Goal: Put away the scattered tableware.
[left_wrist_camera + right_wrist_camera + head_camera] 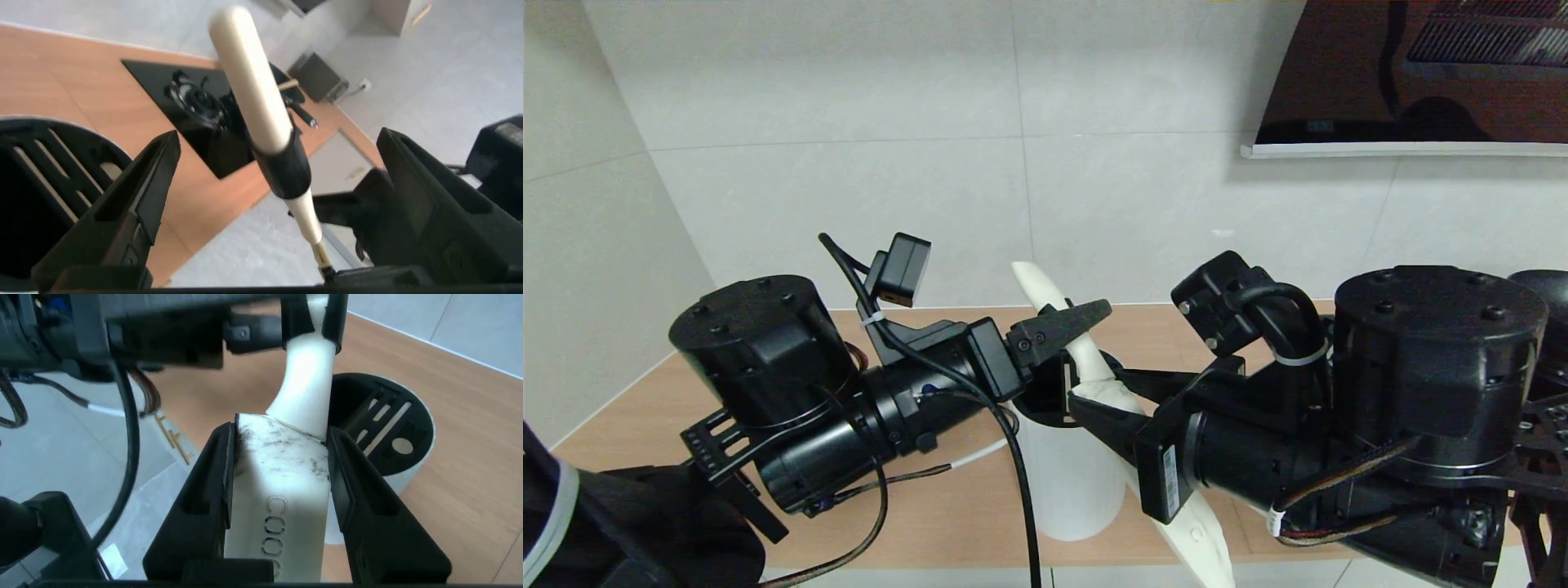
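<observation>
Cream-white plastic, long and smooth: a serving utensil (288, 486) is held in the air, slanting, close to the mouth of a utensil holder (1066, 490). Neither end is inside the holder. Its narrow handle points up and away above the holder's rim, and its broad end hangs lower, on the holder's right and nearer the robot. A black band circles the handle partway along.

The right gripper (283, 434) is clamped on the wide, smudged middle part of the utensil, with one black finger (214, 486) pressed against each side. This arm comes in from the right of the holder.

The left gripper (278, 139) comes in from the holder's left. It is spread wide, and the handle passes through the gap between its two fingers (135, 208) without touching either.

The holder is a white cylinder with a black slotted insert at the top. It stands upright on a light wooden counter (931, 506), just below where the two grippers meet.

A black hob (196, 102) is set into the counter to the right of the holder. A pale tiled wall (849, 163) rises behind the holder, and a dark glossy panel (1413, 73) is mounted high on that wall, to the holder's right.
</observation>
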Robot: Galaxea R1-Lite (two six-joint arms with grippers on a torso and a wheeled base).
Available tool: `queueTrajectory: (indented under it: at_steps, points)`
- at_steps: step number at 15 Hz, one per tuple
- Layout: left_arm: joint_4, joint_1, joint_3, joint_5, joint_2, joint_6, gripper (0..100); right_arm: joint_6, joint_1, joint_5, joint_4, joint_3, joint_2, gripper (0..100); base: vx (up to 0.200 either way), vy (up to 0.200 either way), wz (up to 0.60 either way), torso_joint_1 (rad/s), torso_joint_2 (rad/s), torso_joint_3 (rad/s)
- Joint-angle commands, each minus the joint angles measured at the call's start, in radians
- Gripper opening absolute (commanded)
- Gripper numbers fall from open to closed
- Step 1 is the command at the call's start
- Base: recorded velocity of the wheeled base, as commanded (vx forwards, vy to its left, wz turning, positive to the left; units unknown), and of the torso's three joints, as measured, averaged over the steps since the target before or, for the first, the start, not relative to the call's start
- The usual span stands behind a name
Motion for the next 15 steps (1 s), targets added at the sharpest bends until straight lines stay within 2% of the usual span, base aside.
queueTrajectory:
  at_steps: [1, 7, 8, 10, 15]
  points:
    - [0.001, -0.006, 0.002, 0.0, -0.001, 0.001, 100, 0.001, 0.001, -0.001, 0.0, 0.001, 0.005, 0, 0.0, 0.0, 0.0, 0.0, 0.0, 0.0]
    - [0.001, -0.006, 0.004, 0.0, 0.001, 0.001, 100, 0.001, 0.003, -0.001, 0.0, 0.006, 0.005, 0, 0.0, 0.0, 0.0, 0.0, 0.0, 0.0]
    - [0.001, -0.007, 0.007, 0.0, -0.001, 0.002, 0, 0.001, 0.006, 0.001, 0.0, 0.007, 0.005, 0, 0.0, 0.0, 0.0, 0.0, 0.0, 0.0]
    - [0.001, -0.007, 0.008, -0.003, 0.002, 0.028, 0, 0.001, 0.018, -0.001, 0.0, 0.009, 0.004, 0, 0.0, 0.0, 0.0, 0.0, 0.0, 0.0]
    - [0.001, -0.007, 0.008, -0.004, 0.004, 0.028, 0, 0.001, 0.02, -0.018, 0.0, 0.009, -0.001, 0, 0.0, 0.0, 0.0, 0.0, 0.0, 0.0]
